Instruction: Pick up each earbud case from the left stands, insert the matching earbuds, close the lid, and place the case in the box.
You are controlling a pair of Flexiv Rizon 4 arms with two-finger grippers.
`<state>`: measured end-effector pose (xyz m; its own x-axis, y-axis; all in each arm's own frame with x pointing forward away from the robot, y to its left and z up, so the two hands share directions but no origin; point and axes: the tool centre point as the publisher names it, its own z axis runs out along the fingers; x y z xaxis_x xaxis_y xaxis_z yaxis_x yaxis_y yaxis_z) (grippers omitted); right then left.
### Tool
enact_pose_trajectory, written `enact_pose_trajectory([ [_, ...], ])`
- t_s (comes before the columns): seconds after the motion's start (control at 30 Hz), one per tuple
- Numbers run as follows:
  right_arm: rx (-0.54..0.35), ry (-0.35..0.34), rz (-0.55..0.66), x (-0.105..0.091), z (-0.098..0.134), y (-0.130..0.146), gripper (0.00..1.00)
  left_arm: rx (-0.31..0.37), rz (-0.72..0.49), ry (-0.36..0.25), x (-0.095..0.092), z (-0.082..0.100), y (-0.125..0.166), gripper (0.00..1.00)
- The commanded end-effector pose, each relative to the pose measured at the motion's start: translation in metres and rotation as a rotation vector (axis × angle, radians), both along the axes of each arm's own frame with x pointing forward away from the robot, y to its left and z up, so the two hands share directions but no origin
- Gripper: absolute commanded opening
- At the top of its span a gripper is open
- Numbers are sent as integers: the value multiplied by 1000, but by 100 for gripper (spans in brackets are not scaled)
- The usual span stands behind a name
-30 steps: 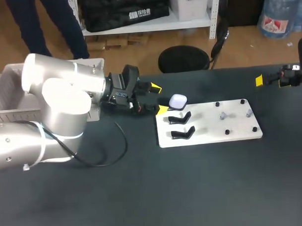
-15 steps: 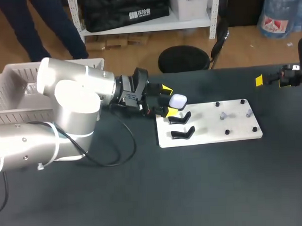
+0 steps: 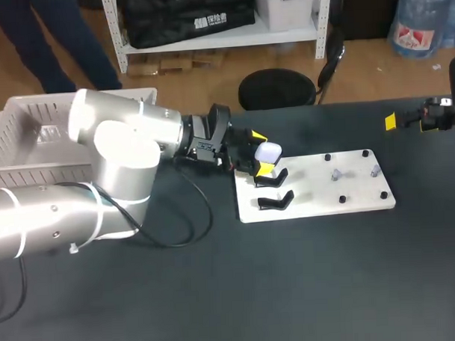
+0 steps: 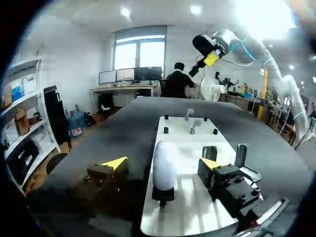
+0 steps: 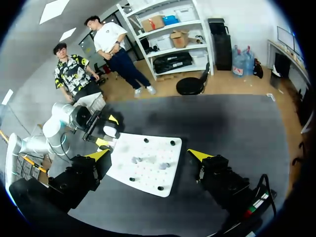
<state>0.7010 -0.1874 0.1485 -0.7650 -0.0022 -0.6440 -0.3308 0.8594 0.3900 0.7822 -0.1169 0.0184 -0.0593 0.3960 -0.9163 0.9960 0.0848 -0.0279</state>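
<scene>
The left arm comes in from the left of the head view, and its bulk hides much of the white slatted plastic crate (image 3: 20, 133) at the upper left. Its end effector (image 3: 260, 153) is spread, one yellow-tipped finger on each side of the small white rounded earbud case (image 3: 270, 150). In the left wrist view the case (image 4: 164, 160) stands upright on a black stand between the fingers of the end effector (image 4: 163, 163), apart from both.

The case is at the upper left corner of the flat white board (image 3: 318, 197), which lies on the dark bench (image 3: 291, 288) right of centre. Below it on the board, two black hook-shaped stands (image 3: 275, 190) are bare. Two small grey pieces (image 3: 335, 176) stand among black pegs on the board's right half; they are too small to identify.

The right end effector (image 3: 405, 121) sits at the far right edge, largely cut off, with one yellow tip showing. In the right wrist view its fingers (image 5: 98, 155) are spread, gripping nothing.
</scene>
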Motion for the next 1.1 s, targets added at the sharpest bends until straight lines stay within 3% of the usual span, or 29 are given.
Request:
enact_pose_trajectory([
  [0.03,-3,1,-5,0,1,1,100,-5,-11,7,7,-4,-1,87],
  [0.17,-3,1,-5,0,1,1,100,-8,-7,9,8,-4,-1,83],
  [0.23,-3,1,-5,0,1,1,100,-9,-7,11,8,-5,-1,72],
  [0.5,-3,1,-5,0,1,1,100,-13,-13,18,8,-6,-2,70],
  [0.67,-3,1,-5,0,1,1,100,-11,-14,22,8,-8,-3,63],
  [0.77,-3,1,-5,0,1,1,100,-13,-13,24,8,-9,-4,52],
  [1.0,-3,1,-5,0,1,1,100,-16,-14,30,7,-10,-4,49],
  [1.1,-3,1,-5,0,1,1,100,-20,-13,30,7,-11,-3,42],
])
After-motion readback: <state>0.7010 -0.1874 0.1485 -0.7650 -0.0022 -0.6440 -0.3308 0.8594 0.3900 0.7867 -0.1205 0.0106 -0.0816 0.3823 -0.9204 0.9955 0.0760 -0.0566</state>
